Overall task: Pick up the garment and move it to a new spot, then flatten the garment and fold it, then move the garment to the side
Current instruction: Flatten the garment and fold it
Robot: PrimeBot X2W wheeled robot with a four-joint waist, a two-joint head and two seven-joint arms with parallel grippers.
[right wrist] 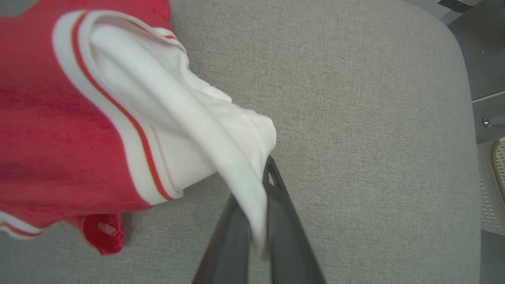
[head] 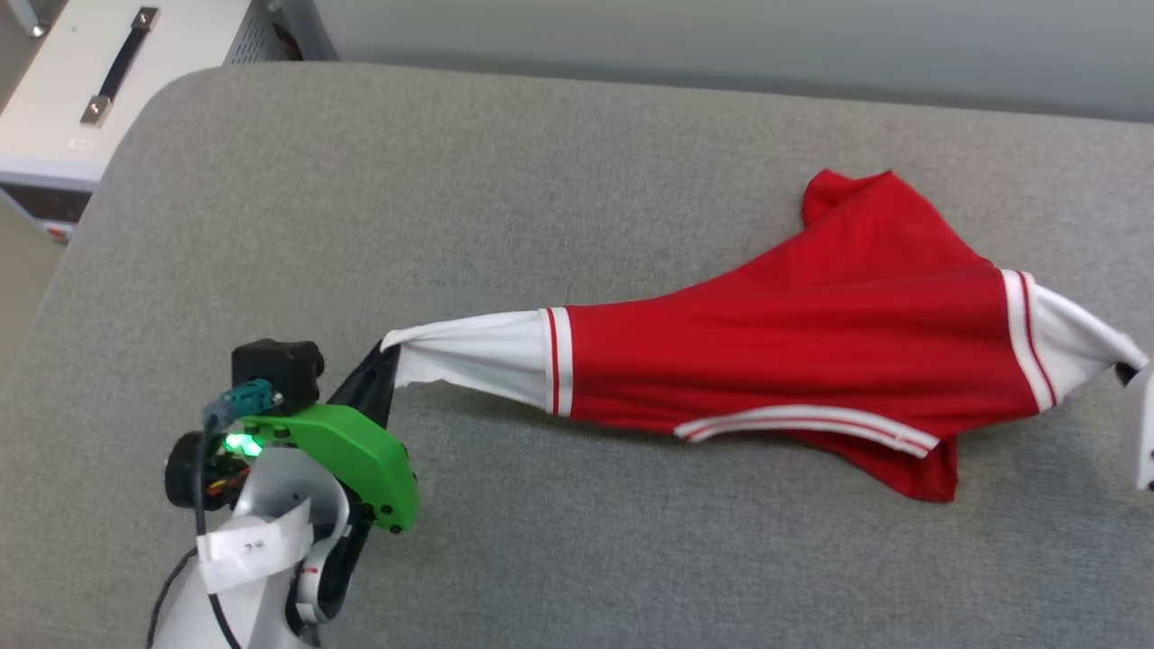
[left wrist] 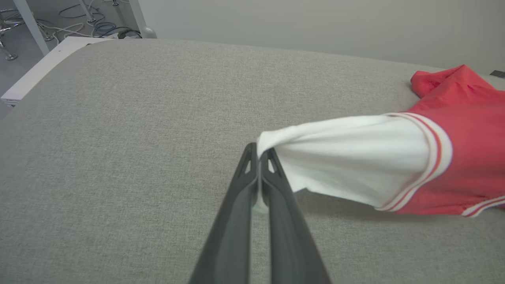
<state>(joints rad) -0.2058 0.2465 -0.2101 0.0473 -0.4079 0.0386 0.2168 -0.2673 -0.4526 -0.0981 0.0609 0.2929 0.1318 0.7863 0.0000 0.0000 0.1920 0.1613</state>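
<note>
The garment is stretched across the right half of the grey padded table, pulled sideways by its two white sleeves; the red body runs between them, with red-and-white striped trim at each sleeve seam and along one curved edge near the front.

The left gripper is clenched on the tip of the left-hand white sleeve; in the left wrist view its two dark fingers lie pressed together with a thin strip of white cloth caught between them, and the sleeve fans out to the right from the tips. That sleeve hangs clear of the table; a shadow lies on the grey cloth beneath it.

The right gripper sits at the far right edge of the head view, where the other white sleeve narrows to a point; in the right wrist view the fingers are closed on that sleeve - white cloth drapes over one finger and runs down between the two, near the tips.

The far red corner and the near red fold seem to rest on the table, though I cannot tell how much of the body is lifted.

A white cabinet with a black handle stands beyond the table's left corner - well apart from the garment.
</note>
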